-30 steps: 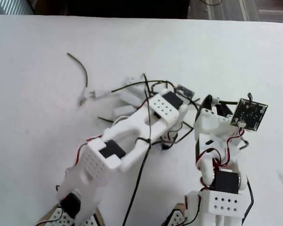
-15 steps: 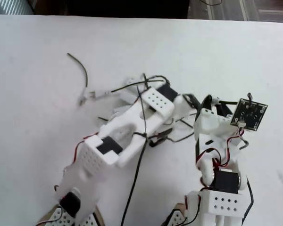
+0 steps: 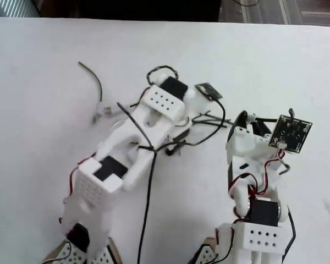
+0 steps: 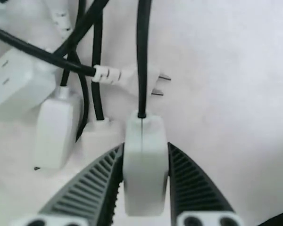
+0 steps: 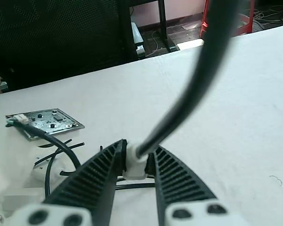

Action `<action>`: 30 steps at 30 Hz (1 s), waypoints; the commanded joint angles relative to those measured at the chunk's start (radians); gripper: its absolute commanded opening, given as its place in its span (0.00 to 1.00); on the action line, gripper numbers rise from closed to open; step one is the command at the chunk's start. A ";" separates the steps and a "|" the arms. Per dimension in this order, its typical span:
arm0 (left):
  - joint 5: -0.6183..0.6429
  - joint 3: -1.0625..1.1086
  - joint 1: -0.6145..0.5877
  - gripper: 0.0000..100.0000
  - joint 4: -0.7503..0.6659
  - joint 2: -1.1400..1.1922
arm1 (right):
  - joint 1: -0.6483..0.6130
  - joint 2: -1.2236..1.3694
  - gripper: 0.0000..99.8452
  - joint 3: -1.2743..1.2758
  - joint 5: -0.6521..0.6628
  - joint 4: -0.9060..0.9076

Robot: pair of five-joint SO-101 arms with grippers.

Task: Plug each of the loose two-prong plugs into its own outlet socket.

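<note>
My left gripper (image 4: 144, 188) is shut on a white socket block (image 4: 145, 165) with a black cord leaving its far end. Just past it lies a loose white two-prong plug (image 4: 141, 80), prongs pointing away from the other blocks. More white socket blocks (image 4: 56, 127) lie beside it, one showing two slots (image 4: 12, 84). My right gripper (image 5: 137, 174) is shut on a small white plug (image 5: 133, 164) on a thick black cord, held above the table. In the high view another loose plug (image 3: 102, 112) with a thin curved cord lies left of the left arm (image 3: 132, 143).
Black cords (image 3: 201, 129) tangle between the two arms. The left arm's small camera board (image 5: 42, 121) sits close ahead of my right gripper. The right arm (image 3: 253, 165) stands folded at the lower right. The white table (image 3: 275, 66) is bare at the back and far left.
The left arm has swung away from the right arm toward the back left, dragging the black cords and its held block along. The right arm has not moved.
</note>
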 commanded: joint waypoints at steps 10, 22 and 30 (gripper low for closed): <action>0.210 -0.017 0.194 0.13 -0.077 -0.059 | 0.007 -0.018 0.02 -0.032 0.003 -0.013; 0.333 -0.031 0.105 0.25 -0.072 0.021 | 0.004 -0.018 0.02 -0.032 0.005 -0.012; 0.298 -0.063 -0.007 0.25 0.018 -0.183 | 0.002 -0.018 0.02 -0.031 0.005 -0.012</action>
